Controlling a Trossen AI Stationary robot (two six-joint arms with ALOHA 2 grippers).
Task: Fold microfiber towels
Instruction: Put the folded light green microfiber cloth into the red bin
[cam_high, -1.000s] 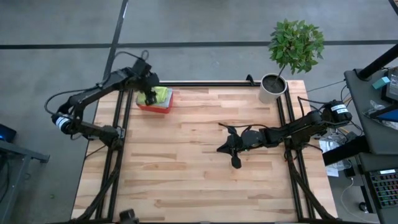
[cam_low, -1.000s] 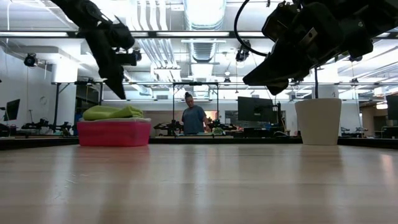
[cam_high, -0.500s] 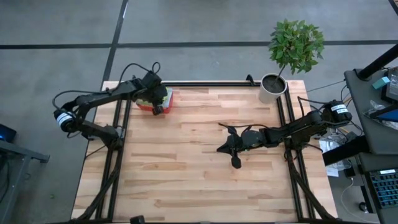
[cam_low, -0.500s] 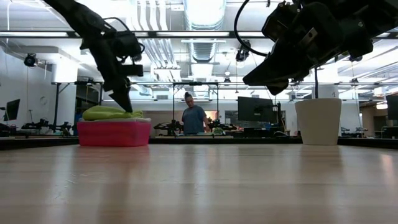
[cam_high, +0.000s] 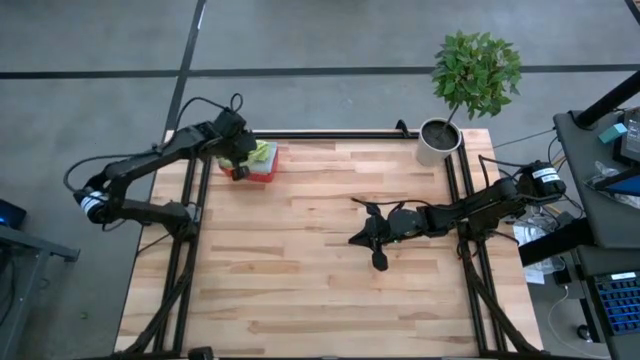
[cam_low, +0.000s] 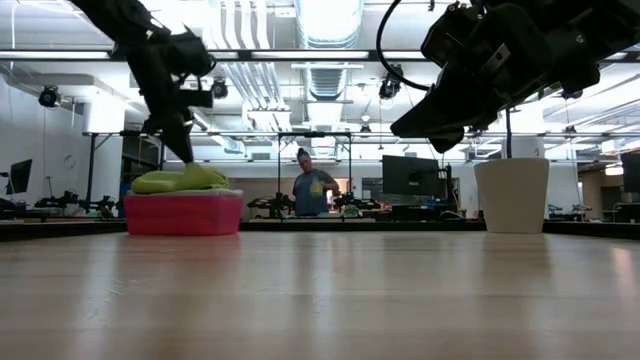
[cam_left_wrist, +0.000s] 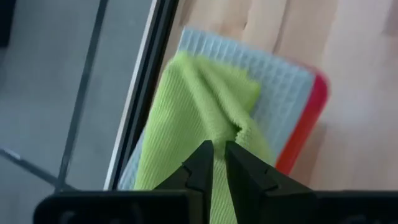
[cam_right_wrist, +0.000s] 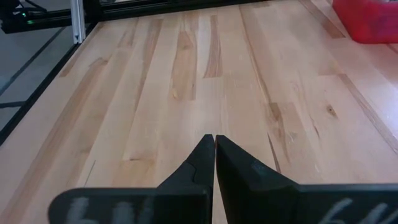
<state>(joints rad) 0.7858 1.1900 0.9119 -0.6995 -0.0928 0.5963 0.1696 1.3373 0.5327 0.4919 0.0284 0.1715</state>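
We are seeing the left gripper pinching the lime green towel with narrow jaws, over the pink-red bin at 11 o'clock on the table. The right gripper is hovering near centre, its 2 fingers pressed together, holding nothing.

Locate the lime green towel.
In the high view, the lime green towel lies atop the red bin at the table's far-left corner, under the left gripper.
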